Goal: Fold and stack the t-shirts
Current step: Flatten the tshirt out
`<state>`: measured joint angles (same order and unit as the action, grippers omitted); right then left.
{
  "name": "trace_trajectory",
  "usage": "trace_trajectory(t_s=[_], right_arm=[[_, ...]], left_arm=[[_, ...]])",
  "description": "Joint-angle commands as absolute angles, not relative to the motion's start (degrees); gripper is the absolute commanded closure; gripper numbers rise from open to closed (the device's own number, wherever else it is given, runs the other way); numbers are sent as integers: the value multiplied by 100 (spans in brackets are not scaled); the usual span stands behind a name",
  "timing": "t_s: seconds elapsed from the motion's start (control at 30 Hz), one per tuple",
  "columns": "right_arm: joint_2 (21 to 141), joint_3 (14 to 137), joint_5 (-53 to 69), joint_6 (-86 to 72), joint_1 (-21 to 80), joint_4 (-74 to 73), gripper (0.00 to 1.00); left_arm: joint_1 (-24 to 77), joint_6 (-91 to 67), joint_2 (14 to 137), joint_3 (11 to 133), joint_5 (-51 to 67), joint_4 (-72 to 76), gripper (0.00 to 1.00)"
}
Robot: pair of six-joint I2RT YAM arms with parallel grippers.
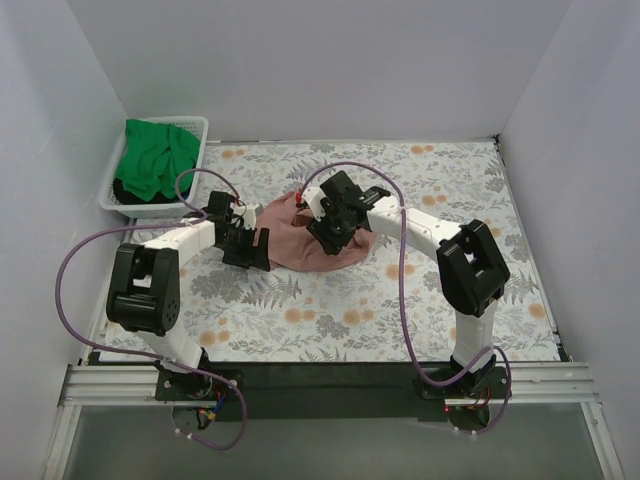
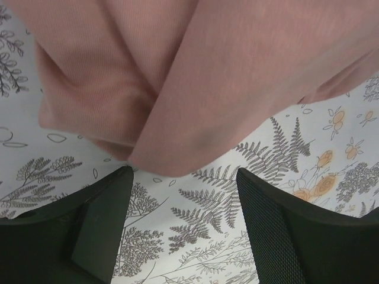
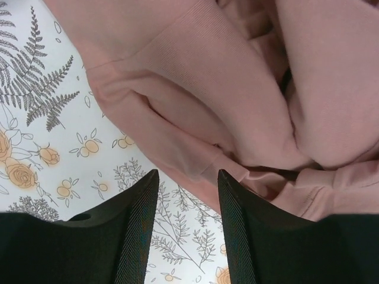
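The salmon-pink t-shirt [image 1: 300, 240] lies crumpled in a heap on the floral cloth at mid table. It fills the top of the left wrist view [image 2: 207, 77] and the right wrist view [image 3: 237, 89]. The green t-shirt [image 1: 157, 157] lies bunched in the white basket [image 1: 196, 126] at the back left. My left gripper [image 1: 246, 248] is open and empty at the pink shirt's left edge, with bare cloth between its fingers [image 2: 284, 231]. My right gripper [image 1: 334, 228] is open over the shirt's right part, its fingertips [image 3: 136, 207] just short of a hem.
The floral-patterned cloth [image 1: 420, 300] covers the table. White walls stand on the left, back and right. A metal rail [image 1: 320, 385] runs along the near edge by the arm bases. Purple cables loop over both arms.
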<state>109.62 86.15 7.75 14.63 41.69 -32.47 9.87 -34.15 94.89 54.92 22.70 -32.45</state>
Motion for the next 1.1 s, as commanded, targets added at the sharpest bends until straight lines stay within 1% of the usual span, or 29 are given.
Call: trace_trajectory(t_s=[0.0, 0.03, 0.07, 0.1, 0.17, 0.2, 0.23, 0.33, 0.37, 0.43, 0.57, 0.67, 0.7, 0.73, 0.77, 0.8, 0.83, 0.87, 0.9, 0.93, 1.0, 1.03, 1.07], right_arm=[[10873, 8492, 853, 1406, 4201, -3322, 47], [10820, 8403, 853, 1415, 4201, -3322, 45], [10767, 8315, 835, 1432, 4192, -3322, 39], [10645, 8184, 818, 1441, 4192, -3331, 36], [10530, 8078, 826, 1450, 4184, -3322, 32], [10442, 8042, 826, 1450, 4175, -3322, 31], [10407, 7998, 826, 1441, 4157, -3305, 31], [10353, 7989, 888, 1441, 4043, -3296, 30], [10371, 7989, 879, 1441, 3991, -3278, 32], [10476, 7972, 879, 1476, 3938, -3217, 33], [10766, 7945, 923, 1555, 3876, -3077, 37], [10960, 7893, 1002, 1564, 3858, -2953, 37], [11021, 7884, 1028, 1573, 3850, -2910, 38], [11048, 7884, 1046, 1573, 3841, -2900, 39], [11074, 7892, 1116, 1573, 3832, -2900, 44], [11092, 7884, 1160, 1582, 3823, -2892, 47], [11092, 7884, 1204, 1591, 3806, -2892, 53], [11083, 7875, 1291, 1617, 3797, -2900, 57], [11066, 7858, 1327, 1626, 3779, -2909, 63], [11048, 7857, 1362, 1635, 3744, -2900, 76], [10952, 7866, 1467, 1652, 3683, -2927, 95], [10908, 7866, 1511, 1661, 3604, -2927, 99], [10759, 7875, 1668, 1670, 3543, -2944, 99]], left_arm=[[967, -3515, 9650, 5704, 2461, -3190, 30], [967, -3533, 9685, 5721, 2470, -3190, 30], [967, -3559, 9703, 5730, 2470, -3182, 30], [967, -3568, 9729, 5739, 2478, -3173, 30], [967, -3586, 9773, 5730, 2452, -3138, 30], [967, -3595, 9791, 5722, 2435, -3129, 31], [967, -3612, 9826, 5722, 2417, -3120, 36], [958, -3639, 9940, 5792, 2452, -3120, 46], [958, -3656, 9967, 5818, 2452, -3120, 55], [958, -3700, 10028, 5871, 2478, -3120, 58], [958, -3770, 10186, 6038, 2531, -3199, 62], [949, -3797, 10195, 6064, 2514, -3199, 70], [949, -3797, 10187, 6082, 2488, -3208, 79], [923, -3797, 10187, 6099, 2461, -3234, 83], [897, -3806, 10178, 6117, 2452, -3260, 90], [853, -3806, 10143, 6161, 2461, -3313, 96], [774, -3814, 10125, 6196, 2470, -3357, 100], [730, -3797, 10108, 6222, 2505, -3392, 100], [695, -3771, 10047, 6275, 2522, -3471, 100], [625, -3753, 10002, 6301, 2531, -3515, 100], [554, -3657, 9932, 6441, 2557, -3716, 100], [493, -3604, 9871, 6503, 2575, -3805, 100], [475, -3473, 9853, 6574, 2610, -3910, 100]])
